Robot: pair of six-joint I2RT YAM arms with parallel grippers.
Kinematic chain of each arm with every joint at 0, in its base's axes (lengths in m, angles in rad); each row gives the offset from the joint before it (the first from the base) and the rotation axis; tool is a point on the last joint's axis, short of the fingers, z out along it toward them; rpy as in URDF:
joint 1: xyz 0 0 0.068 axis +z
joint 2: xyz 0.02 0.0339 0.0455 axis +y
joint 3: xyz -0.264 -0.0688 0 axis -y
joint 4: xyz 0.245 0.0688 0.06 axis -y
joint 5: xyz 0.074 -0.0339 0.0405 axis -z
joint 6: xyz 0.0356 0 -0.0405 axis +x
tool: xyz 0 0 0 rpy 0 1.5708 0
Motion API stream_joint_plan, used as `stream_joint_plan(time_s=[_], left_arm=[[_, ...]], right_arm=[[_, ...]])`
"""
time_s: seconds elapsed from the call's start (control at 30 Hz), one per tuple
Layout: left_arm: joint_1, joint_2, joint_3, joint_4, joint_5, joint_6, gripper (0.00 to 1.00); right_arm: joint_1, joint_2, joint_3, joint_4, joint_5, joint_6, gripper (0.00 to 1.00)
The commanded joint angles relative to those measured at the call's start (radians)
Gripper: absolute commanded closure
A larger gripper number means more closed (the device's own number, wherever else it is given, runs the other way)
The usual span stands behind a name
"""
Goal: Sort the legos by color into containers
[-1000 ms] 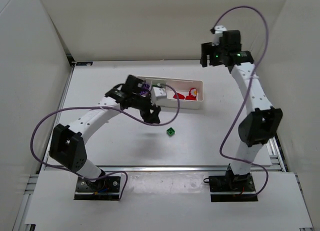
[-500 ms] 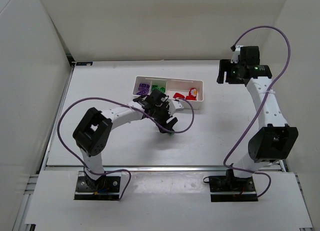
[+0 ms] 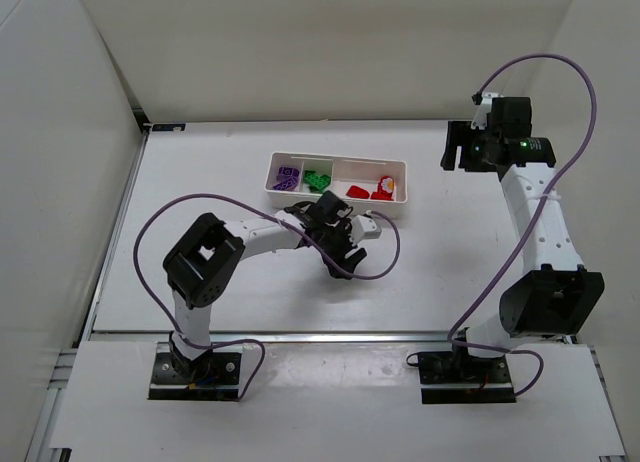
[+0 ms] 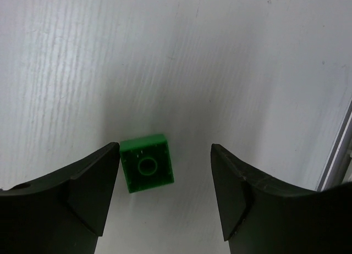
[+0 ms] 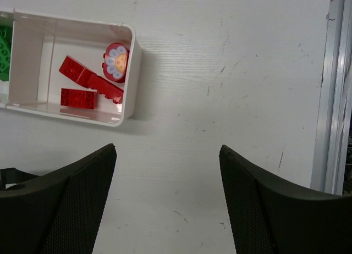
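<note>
A small green lego point(image 4: 147, 164) lies on the table between the fingers of my open left gripper point(image 4: 165, 150), nearer the left finger and not held. In the top view the left gripper point(image 3: 338, 265) is low in front of the tray and hides this brick. The white tray point(image 3: 402, 182) holds purple legos point(image 3: 287, 179) in its left compartment, green legos point(image 3: 318, 178) in the middle one and red legos point(image 3: 368, 190) in the right one. My right gripper point(image 5: 168, 149) is open and empty, raised at the right point(image 3: 462, 150) of the tray. Its view shows the red legos point(image 5: 82, 78).
A round red piece with a flower face point(image 5: 116, 61) lies in the tray's right compartment point(image 5: 127, 78). A metal rail point(image 5: 334, 89) runs along the table's right edge. White walls enclose the table on three sides.
My left gripper has moved from the tray forward and down over the loose green lego, which it now hides in the top view. My right arm has swung right and a little nearer.
</note>
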Motion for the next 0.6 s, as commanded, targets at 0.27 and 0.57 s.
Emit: stream_joint_plan(time_s=[0.27,0.57], left_arm=[[-0.016,0.052,-0.027,0.030,-0.046,-0.012,0.32],[-0.003,0.014,-0.076,0.021,-0.114,0.056,0.75]], right_arm=[[-0.014,-0.052,-0.029,0.008,-0.020,-0.038,0.21],[-0.014,-0.020,-0.019,0.030,-0.037,-0.043,0.22]])
